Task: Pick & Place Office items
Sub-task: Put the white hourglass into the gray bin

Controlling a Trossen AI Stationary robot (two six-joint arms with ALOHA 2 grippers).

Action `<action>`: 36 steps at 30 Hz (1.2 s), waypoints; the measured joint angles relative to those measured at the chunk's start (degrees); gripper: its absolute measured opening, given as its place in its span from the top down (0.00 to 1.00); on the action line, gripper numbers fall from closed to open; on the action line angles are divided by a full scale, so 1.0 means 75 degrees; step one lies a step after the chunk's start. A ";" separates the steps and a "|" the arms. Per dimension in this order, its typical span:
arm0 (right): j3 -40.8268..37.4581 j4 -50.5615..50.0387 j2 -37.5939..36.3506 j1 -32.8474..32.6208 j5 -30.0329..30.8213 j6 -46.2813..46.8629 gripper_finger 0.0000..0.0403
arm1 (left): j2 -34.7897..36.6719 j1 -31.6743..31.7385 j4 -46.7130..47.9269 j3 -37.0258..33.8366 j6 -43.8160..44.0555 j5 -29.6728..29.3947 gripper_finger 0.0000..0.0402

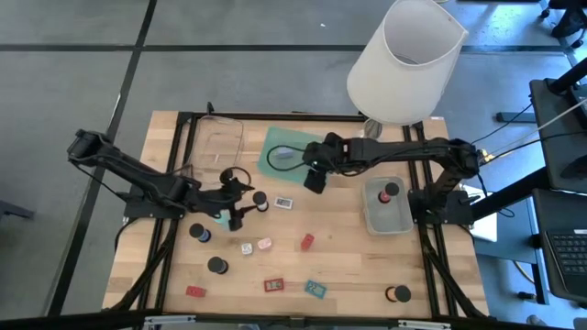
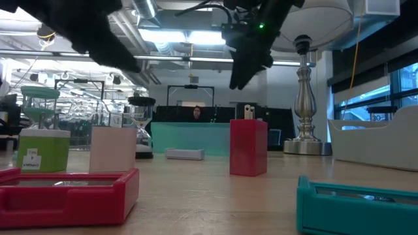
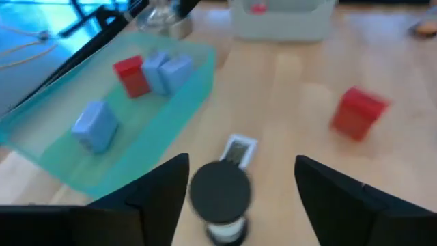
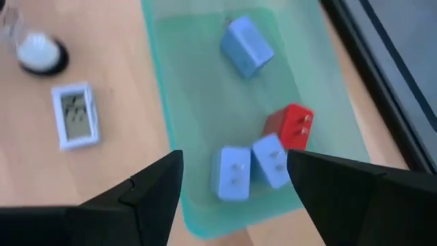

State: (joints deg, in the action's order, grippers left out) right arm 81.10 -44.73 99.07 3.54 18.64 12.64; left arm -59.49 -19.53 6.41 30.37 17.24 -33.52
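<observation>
Black round cap [image 3: 220, 193] between spread left end effector [image 3: 235, 195] fingers; right end effector [image 4: 232, 181] spread above green tray [image 4: 177, 102] holding blue blocks [image 4: 246, 46]

A lab: wooden table [image 1: 348, 266], ceiling strip lights [image 2: 176, 36], workbenches behind.

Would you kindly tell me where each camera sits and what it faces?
High: overhead, straight down; both arms, left gripper, right gripper.
Low: table height, level across; red block, an arm above.
Left wrist: past its open jaws at a black cap.
Right wrist: down past open jaws into the green tray.
Shared: both wrist views show the tray's blue and red blocks.
</observation>
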 joint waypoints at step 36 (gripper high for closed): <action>0.0003 -0.1064 0.0000 -0.0838 -0.0006 0.0050 0.34 | -0.1933 0.1327 -0.1590 -0.0009 -0.0465 0.1431 0.27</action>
State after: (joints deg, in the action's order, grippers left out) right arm 81.12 -52.71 99.07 -2.74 18.59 13.02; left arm -73.99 -9.58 -5.51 30.30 13.76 -22.79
